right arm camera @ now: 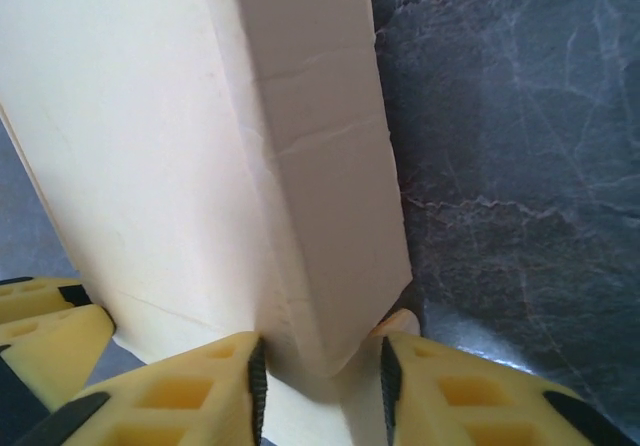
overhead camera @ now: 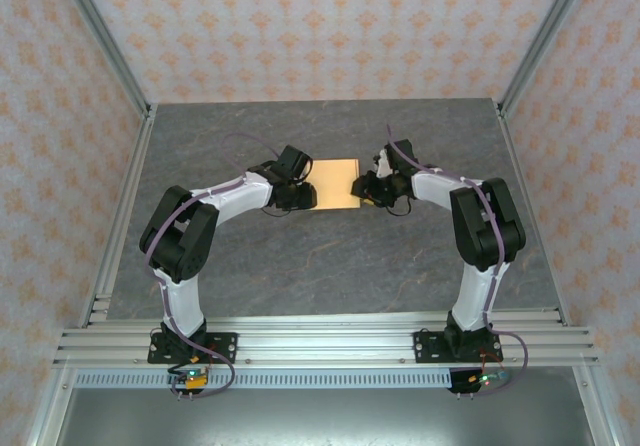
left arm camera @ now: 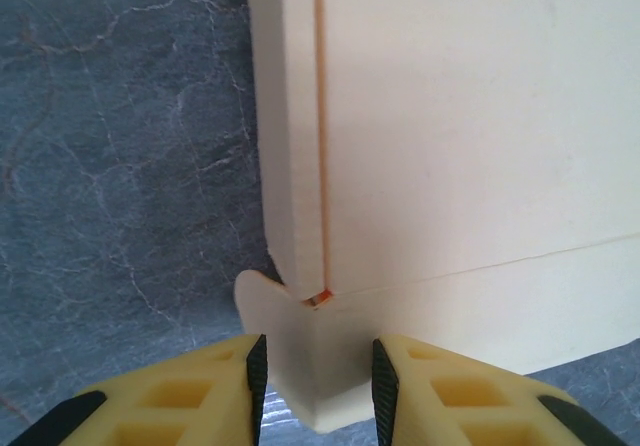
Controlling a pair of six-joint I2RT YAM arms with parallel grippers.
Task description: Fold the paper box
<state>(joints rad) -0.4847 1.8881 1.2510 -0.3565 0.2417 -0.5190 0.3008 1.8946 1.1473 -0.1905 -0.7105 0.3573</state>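
Note:
The paper box (overhead camera: 333, 179) lies as a light orange-tan sheet in the middle of the table, between both grippers. My left gripper (overhead camera: 303, 195) is at its near left corner. In the left wrist view its jaws (left arm camera: 320, 386) are part open over a folded corner flap (left arm camera: 300, 356), beside a raised side strip (left arm camera: 287, 126) of the box (left arm camera: 470, 136). My right gripper (overhead camera: 363, 188) is at the near right corner. In its wrist view the jaws (right arm camera: 322, 386) are part open at the end of a raised, creased side wall (right arm camera: 320, 196) of the box (right arm camera: 130, 146); a tab (right arm camera: 400, 323) pokes out beside it.
The table (overhead camera: 330, 266) is dark grey marbled stone inside a metal frame with patterned walls. The left gripper's yellow fingers (right arm camera: 45, 331) appear at the lower left of the right wrist view, close to the right gripper.

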